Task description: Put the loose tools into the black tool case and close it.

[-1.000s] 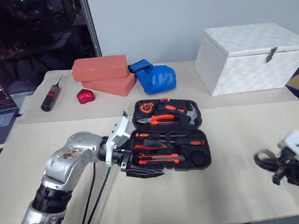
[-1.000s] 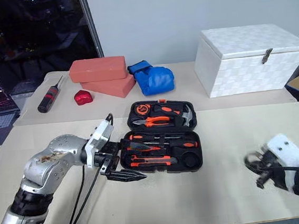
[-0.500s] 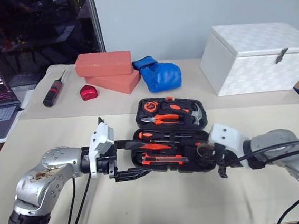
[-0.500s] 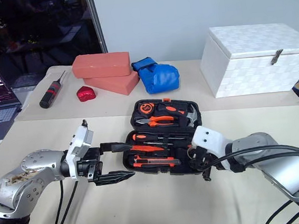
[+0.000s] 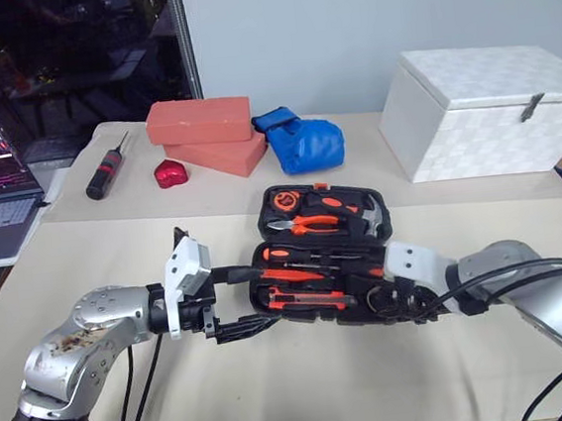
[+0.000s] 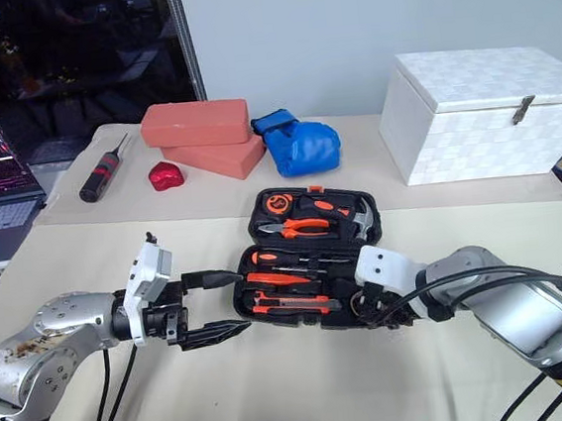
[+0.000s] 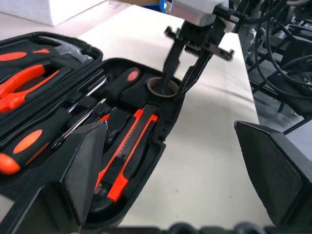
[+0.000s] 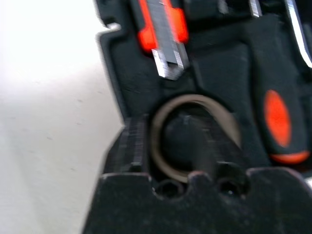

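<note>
Left wrist view: right gripper [image 7: 176, 83] parted, straddling tape roll [image 7: 163, 87] wall in black tool case [image 7: 168, 117] corner.

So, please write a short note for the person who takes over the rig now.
Left pincer: open, empty, beside the black tool case, which lies open on the table.
Right pincer: one finger inside the tape roll and one outside, with the roll sitting in its round slot.
Done: screwdrivers and utility knife are in their slots.
Left: free the roll, close the case.
</note>
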Motion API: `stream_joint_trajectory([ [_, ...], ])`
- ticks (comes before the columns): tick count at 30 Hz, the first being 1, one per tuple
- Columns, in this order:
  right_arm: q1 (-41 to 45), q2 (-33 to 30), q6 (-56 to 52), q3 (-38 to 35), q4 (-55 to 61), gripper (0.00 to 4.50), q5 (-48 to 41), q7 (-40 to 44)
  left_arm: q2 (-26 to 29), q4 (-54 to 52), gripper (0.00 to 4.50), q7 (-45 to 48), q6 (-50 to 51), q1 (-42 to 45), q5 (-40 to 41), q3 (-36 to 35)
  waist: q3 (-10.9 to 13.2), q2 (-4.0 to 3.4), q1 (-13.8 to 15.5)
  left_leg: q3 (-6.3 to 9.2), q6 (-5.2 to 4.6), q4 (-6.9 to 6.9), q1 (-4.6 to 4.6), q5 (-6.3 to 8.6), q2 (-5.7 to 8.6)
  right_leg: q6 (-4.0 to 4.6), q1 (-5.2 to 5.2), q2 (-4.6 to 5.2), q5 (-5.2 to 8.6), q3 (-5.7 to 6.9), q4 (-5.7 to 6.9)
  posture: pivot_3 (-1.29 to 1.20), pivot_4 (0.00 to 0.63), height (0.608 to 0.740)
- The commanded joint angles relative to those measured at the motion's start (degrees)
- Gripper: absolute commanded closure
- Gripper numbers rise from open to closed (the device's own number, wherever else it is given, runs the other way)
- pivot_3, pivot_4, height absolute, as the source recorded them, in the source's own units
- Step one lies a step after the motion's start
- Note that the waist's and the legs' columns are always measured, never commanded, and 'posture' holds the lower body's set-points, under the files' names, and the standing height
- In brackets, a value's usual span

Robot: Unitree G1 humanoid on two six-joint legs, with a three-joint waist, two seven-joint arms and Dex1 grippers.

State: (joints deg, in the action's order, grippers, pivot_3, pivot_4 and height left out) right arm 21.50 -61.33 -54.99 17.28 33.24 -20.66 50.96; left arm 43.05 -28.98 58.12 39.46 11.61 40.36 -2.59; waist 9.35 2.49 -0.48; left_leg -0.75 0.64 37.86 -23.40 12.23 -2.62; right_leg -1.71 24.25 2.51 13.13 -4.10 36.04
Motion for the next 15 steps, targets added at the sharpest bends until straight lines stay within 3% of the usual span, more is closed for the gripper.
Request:
stream_joint_trajectory([
  [1,-2.6,-1.5,0.0,-3.6,1.8,1.4,-2.3,2.4,-0.9,0.0,0.0,-2.2,-0.7,1.4,0.0,-0.8,0.0,0.0,0.0,0.0,0.0,0.0,-0.03,0.01,0.0,-0.1,0.02,0.0,-0.04,0.0,0.0,0.0,0.15,0.74],
  [3,-4.1,-1.4,0.3,-7.7,2.9,1.4,-4.2,2.7,-2.1,1.0,0.0,-4.5,1.0,2.6,1.2,-1.2,0.0,0.0,0.4,0.03,0.05,-0.01,-0.07,0.06,0.0,-0.29,0.02,0.0,-0.1,0.03,0.0,0.0,0.15,0.74],
  [6,-6.2,5.2,0.3,-20.4,3.5,1.4,-10.0,-0.6,-7.6,5.0,0.0,-15.1,3.4,7.0,-0.7,-1.8,0.0,0.02,0.5,0.04,0.06,-0.01,-0.11,0.07,0.01,-0.31,0.04,-0.01,-0.1,0.04,0.01,0.0,0.15,0.74],
  [9,-6.1,12.3,1.1,-27.3,2.3,1.4,-10.1,-7.9,-11.3,8.0,0.0,-24.1,5.8,11.7,-4.4,-1.1,0.0,0.07,0.5,0.1,0.07,0.05,-0.08,0.05,0.03,-0.4,-0.01,-0.05,-0.23,0.02,0.05,0.0,0.15,0.74],
  [12,-2.5,19.1,-3.1,-31.4,-2.1,1.4,-10.9,-15.5,-14.1,13.5,0.0,-32.8,15.5,18.7,-6.7,-0.2,0.0,0.1,0.1,0.1,0.11,0.1,0.0,0.01,0.06,-0.43,-0.08,-0.06,-0.35,-0.02,0.05,0.0,0.15,0.74],
  [15,2.0,22.2,-9.1,-31.9,-7.9,1.4,-9.6,-21.5,-16.0,20.9,0.0,-34.9,24.5,25.4,-5.7,-0.2,0.1,0.04,-0.3,0.13,0.0,0.2,-0.02,-0.13,0.15,-0.5,-0.09,-0.05,-0.54,-0.08,0.09,0.0,0.15,0.74],
])
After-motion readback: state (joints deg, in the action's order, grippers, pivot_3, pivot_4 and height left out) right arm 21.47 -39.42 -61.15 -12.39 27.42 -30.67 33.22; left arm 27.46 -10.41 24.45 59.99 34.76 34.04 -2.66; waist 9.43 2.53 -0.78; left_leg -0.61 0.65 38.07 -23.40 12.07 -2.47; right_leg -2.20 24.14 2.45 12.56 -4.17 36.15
